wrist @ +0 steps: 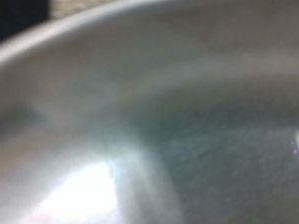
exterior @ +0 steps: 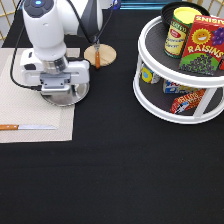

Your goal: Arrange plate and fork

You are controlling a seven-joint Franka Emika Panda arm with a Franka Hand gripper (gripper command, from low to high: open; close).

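Exterior view: pincer point(exterior: 60, 96) low over the plate point(exterior: 75, 96), at the right edge of the beige mat point(exterior: 20, 107) toward the left of the desk point(exterior: 115, 170). Plate mostly hidden under the hand, only a silver crescent of rim showing, partly on the mat and partly over the black cloth. Cannot tell how wide the pincer stands, nor whether it has hold of the plate. Fork point(exterior: 97, 56) lying on the wooden disc point(exterior: 106, 55) just above and right of the plate, well short of the mat; long axis running top to bottom, handle toward the bottom, tines hard to make out. Knife point(exterior: 25, 127) flat along the mat's lower part, blade pointing right. Two-tier rack point(exterior: 150, 100) with a can point(exterior: 176, 30) and raisin box point(exterior: 202, 45) standing at the right, untouched.

Wrist view: filled by the plate point(wrist: 168, 150), curved rim and shiny bowl very close under the hand; dark cloth and a strip of mat beyond the rim.

Judged from this: plate only partly on the mat, fork not yet brought beside it.
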